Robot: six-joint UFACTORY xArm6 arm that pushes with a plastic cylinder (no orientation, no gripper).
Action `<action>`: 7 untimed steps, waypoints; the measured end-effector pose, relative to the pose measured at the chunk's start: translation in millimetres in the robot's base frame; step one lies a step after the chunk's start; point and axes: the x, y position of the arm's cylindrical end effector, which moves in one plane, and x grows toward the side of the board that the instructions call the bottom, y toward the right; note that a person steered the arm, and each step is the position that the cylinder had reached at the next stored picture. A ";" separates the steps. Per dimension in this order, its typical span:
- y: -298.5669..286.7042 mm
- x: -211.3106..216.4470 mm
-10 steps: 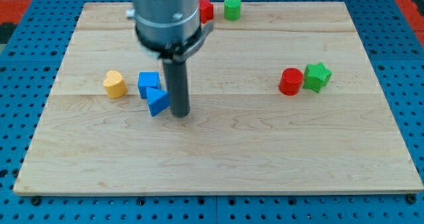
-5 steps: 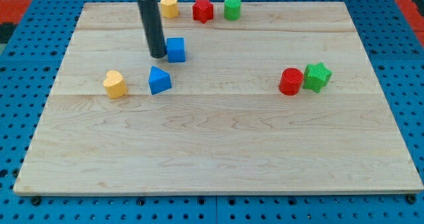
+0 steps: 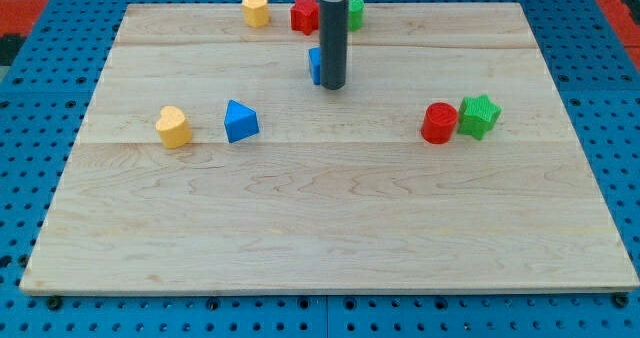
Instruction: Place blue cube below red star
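The blue cube [image 3: 315, 65] sits near the view's top centre, mostly hidden behind my rod. The red star [image 3: 303, 16] lies just above it at the board's top edge. My tip [image 3: 333, 86] rests against the cube's right side, slightly lower than the cube. The rod rises from there and covers part of the green block [image 3: 356, 13] to the right of the star.
A yellow block [image 3: 256, 9] lies left of the red star. A yellow heart [image 3: 173, 127] and a blue triangular block [image 3: 240, 121] lie at the view's left. A red cylinder [image 3: 438, 123] touches a green star [image 3: 479, 116] at the right.
The blue cube has moved right from beside the blue triangle and up to below the red star. My tip went from the cube's left side to its right side.
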 end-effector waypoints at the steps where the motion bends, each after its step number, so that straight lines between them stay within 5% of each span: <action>1: -6.3 -19.2; 3: -72.0 -20.6; 4: -57.2 32.3; 5: 5.9 38.7; 6: 44.3 -33.2; 7: 14.8 -56.8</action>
